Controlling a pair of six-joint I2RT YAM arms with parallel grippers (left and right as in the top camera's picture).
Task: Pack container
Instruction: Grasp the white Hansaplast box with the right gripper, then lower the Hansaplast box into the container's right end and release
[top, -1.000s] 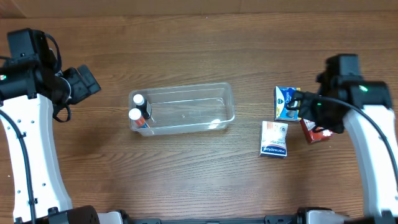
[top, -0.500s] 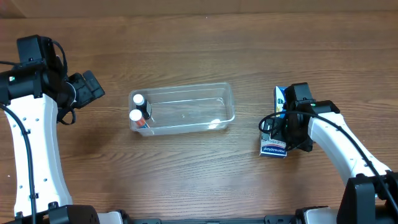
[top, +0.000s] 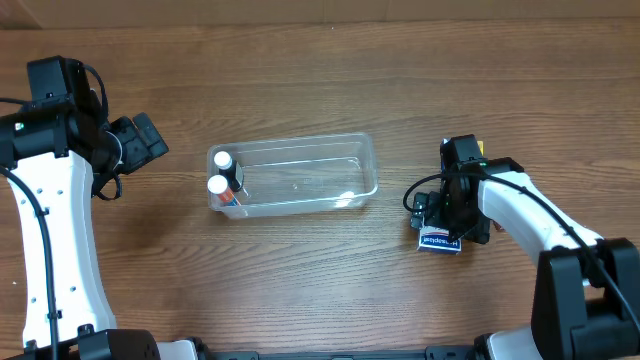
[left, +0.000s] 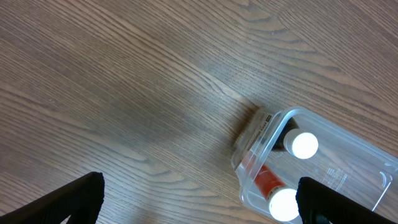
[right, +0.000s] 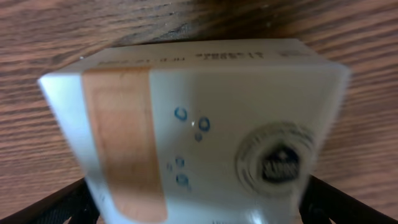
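Observation:
The clear container (top: 310, 182) lies at the table's middle, with two white-capped bottles (top: 222, 160) (top: 217, 185) at its left end. It also shows in the left wrist view (left: 348, 155). A white plaster box (top: 440, 243) lies to the right of the container. My right gripper (top: 441, 216) is low over this box and open. In the right wrist view its fingers (right: 196, 208) straddle the box (right: 199, 118), which looks blurred. My left gripper (top: 150, 140) is open and empty above bare table, left of the container (left: 199, 196).
The wooden table (top: 300, 280) ends just short of the top frame edge. My right arm (top: 520, 205) lies across the area right of the white box and hides whatever is under it.
My right gripper has swung left from the far right and come down over the white box. The blue and red boxes are now hidden under the arm. The left arm barely moved.

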